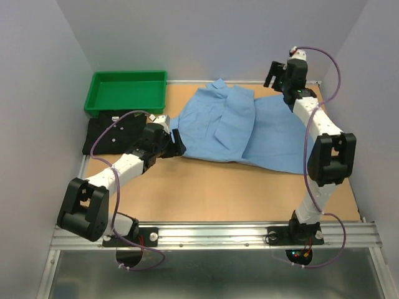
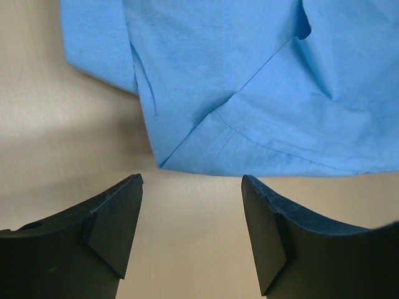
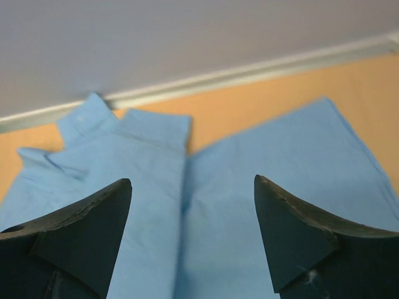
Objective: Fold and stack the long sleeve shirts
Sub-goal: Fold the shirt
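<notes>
Tan counter (image 1: 218,187): blue shirt (image 1: 243,128) lies half-folded just ahead of the left jaws and below the right jaws, both open and empty. Black shirt (image 1: 115,134), behind the left jaws, looks folded; stacking is not yet done.

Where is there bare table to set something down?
The widest bare table is the near strip between the blue shirt and the rail. A small gap sits between the tray and that shirt. The left side is crowded: tray, black shirt, left arm.
</notes>
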Robot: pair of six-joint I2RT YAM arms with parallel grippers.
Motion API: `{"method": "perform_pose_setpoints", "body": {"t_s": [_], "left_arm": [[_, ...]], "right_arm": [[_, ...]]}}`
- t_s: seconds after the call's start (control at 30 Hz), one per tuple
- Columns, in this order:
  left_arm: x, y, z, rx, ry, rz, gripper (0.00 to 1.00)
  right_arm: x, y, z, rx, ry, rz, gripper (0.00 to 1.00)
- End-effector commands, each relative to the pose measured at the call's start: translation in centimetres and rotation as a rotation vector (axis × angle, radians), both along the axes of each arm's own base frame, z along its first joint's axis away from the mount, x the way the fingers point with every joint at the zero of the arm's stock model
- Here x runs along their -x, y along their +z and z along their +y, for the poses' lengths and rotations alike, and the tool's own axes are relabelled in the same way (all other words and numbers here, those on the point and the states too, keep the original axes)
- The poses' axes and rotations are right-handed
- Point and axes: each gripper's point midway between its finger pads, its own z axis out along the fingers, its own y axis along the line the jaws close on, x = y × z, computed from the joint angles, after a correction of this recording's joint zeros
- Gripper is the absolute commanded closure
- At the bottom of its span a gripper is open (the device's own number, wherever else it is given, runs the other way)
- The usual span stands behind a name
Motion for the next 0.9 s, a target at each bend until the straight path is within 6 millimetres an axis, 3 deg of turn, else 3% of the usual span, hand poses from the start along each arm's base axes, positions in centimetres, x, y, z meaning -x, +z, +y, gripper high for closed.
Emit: {"method": "perform_pose_setpoints", "body": {"t_s": [0.0, 0.03, 0.1, 0.17, 0.2, 0.23, 0.27, 0.3, 0.33, 0.43, 0.47, 0.63, 0.73, 0.87], "left_arm": [[-1.6, 3.1, -1.7, 0.018, -0.081, -0.087, 0.24], [-2.1, 4.0, -2.1, 0.02, -0.097, -0.113, 0.24], [-2.5, 3.9, -3.0, -0.004, -0.149, -0.124, 0.24], [-3.4, 4.8, -4.0, -0.012, -0.178, -0.15, 0.24], [-3.5, 4.2, -4.7, -0.022, -0.2, -0.136, 0.24], [-3.7, 4.3, -5.1, -0.022, -0.209, -0.135, 0.24], [-4.1, 4.7, -5.6, -0.019, -0.216, -0.13, 0.24], [-4.0, 3.8, -6.0, -0.026, -0.225, -0.102, 0.24], [-4.0, 3.5, -6.0, -0.026, -0.216, -0.074, 0.24], [-3.6, 2.3, -5.5, -0.03, -0.173, -0.026, 0.25], [-3.1, 1.2, -4.9, -0.043, -0.154, -0.001, 0.24], [-2.5, 0.1, -2.1, -0.095, -0.03, 0.007, 0.25], [-1.8, -1.1, -0.2, -0.104, 0.038, 0.049, 0.25], [-1.7, -1.1, 0.1, -0.076, 0.061, 0.06, 0.25]], "right_arm": [[7.4, -1.4, -7.6, -0.062, -0.244, 0.136, 0.15], [8.9, -0.9, -7.9, -0.118, -0.265, 0.13, 0.15], [12.5, -5.3, -9.3, -0.16, -0.312, 0.255, 0.15], [15.1, -7.2, -10.3, -0.202, -0.362, 0.319, 0.15], [16.9, -7.4, -10.6, -0.216, -0.379, 0.346, 0.16], [18.9, -9.3, -11.9, -0.226, -0.428, 0.402, 0.16], [20.2, -9.9, -12.6, -0.229, -0.458, 0.43, 0.16], [22.2, -10.1, -14.1, -0.219, -0.521, 0.45, 0.16], [24.0, -11.4, -14.7, -0.206, -0.555, 0.493, 0.16], [27.5, -12.1, -16.8, -0.189, -0.698, 0.508, 0.16], [28.7, -13.4, -16.9, -0.196, -0.725, 0.534, 0.18], [30.1, -16.2, -17.5, -0.283, -0.783, 0.602, 0.21], [30.5, -18.2, -17.3, -0.347, -0.809, 0.652, 0.29], [30.2, -19.1, -17.4, -0.37, -0.827, 0.653, 0.37]]}}
